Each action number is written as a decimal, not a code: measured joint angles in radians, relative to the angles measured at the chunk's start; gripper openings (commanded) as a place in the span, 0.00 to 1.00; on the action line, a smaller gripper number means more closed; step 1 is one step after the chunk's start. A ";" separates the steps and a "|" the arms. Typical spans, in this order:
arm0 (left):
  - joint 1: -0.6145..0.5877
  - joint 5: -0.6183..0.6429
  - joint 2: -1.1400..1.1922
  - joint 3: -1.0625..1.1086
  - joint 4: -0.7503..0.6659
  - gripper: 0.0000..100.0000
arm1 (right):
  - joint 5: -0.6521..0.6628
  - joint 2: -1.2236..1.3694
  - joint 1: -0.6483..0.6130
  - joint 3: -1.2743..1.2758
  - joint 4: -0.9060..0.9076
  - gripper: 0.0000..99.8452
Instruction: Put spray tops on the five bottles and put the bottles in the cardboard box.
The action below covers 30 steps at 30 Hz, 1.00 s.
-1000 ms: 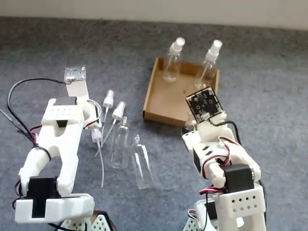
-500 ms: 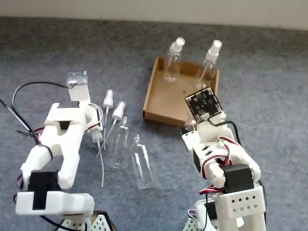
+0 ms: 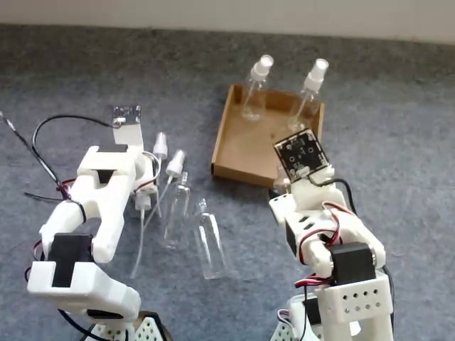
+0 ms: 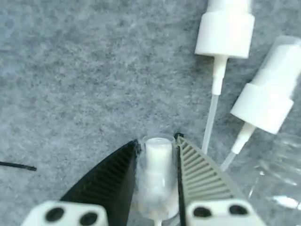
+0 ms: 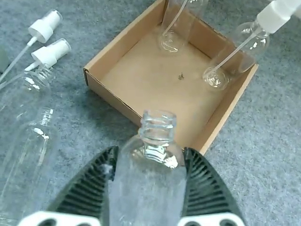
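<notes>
Left claw (image 4: 157, 141) is pinched shut on the head of a white spray top (image 4: 157, 174) low over the grey surface (image 4: 70, 70). Two loose spray tops (image 4: 225, 28) lie just beside it. Right claw (image 5: 149, 153) is clamped round an uncapped bottle (image 5: 146, 181), whose open neck points toward the cardboard box (image 5: 108, 92). Two capped bottles (image 3: 254, 89) stand at the box's far wall. Two bare bottles (image 3: 178, 209) lie on the surface between the arms.

The likely snag is the held top's long, thin dip tube (image 3: 138, 249). Trailing and flexible, it could bend past the narrow neck instead of entering, or sweep the neighbouring tops aside. Held only by its head, the top may also swivel, and the smooth bottle may turn in its grip during fitting.
</notes>
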 measured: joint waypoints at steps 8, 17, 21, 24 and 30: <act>-0.015 -0.002 0.005 -0.135 0.058 0.05 | 0.000 0.000 -0.040 0.000 -0.009 0.02; -0.026 -0.002 -0.034 -0.552 0.384 0.05 | -0.068 -0.002 -0.183 0.071 -0.235 0.00; -0.028 -0.002 -0.173 -0.680 0.437 0.05 | -0.084 -0.002 -0.236 0.153 -0.377 0.00; 0.005 -0.002 -0.299 -0.732 0.440 0.05 | -0.087 -0.002 -0.295 0.236 -0.496 0.00; 0.195 -0.012 -0.508 -0.783 0.285 0.02 | -0.087 -0.002 -0.344 0.370 -0.664 0.00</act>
